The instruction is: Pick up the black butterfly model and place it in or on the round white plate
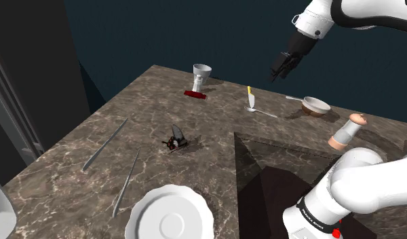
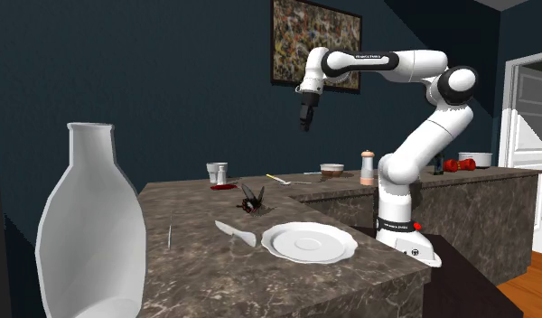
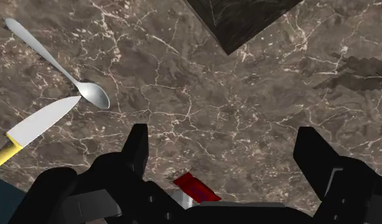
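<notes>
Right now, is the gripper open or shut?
Open. In the wrist view the gripper shows its two fingers standing far apart above the marbled countertop, clasping nothing.

Plate (image 1: pixel 169 216) partly beyond shoulder view's edge

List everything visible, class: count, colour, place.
dark marbled counter: one, brown, underneath
black butterfly model: one, black, mid-counter
round white plate: one, white, at counter edge
long grey utensils: two, grey, beside plate
white cup: one, white, beside red block
yellow-handled knife: one, grey blade, beside silver spoon
silver spoon: one, silver, beside knife
small handled pan: one, pale, near spoon
tan-capped white mill: one, near pan
tall white vase: one, white, counter corner
white Franka arm: one, white, raised
black claw: one, black, open, above counter
</notes>
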Motion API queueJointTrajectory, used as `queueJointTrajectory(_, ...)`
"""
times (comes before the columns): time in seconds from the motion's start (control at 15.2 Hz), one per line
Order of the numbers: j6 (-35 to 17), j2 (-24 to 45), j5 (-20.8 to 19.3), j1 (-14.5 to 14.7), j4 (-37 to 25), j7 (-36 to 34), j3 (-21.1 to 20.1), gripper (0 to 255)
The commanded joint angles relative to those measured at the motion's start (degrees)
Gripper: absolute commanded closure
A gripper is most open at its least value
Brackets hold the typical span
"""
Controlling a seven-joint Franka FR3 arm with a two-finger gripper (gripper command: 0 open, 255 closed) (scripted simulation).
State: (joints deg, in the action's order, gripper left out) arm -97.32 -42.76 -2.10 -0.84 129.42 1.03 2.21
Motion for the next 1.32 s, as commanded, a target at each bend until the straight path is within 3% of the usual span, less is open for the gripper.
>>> queueJointTrajectory(0.0,0.0,0.0,0.0,0.0,0.0,0.0,0.0,0)
queueJointTrajectory(0.59,-4.9,18.1,6.1,8.1,-6.9,14.5,2.6,0)
queueJointTrajectory(1.25,-4.5,36.7,13.9,14.9,-17.5,30.5,1.7,0)
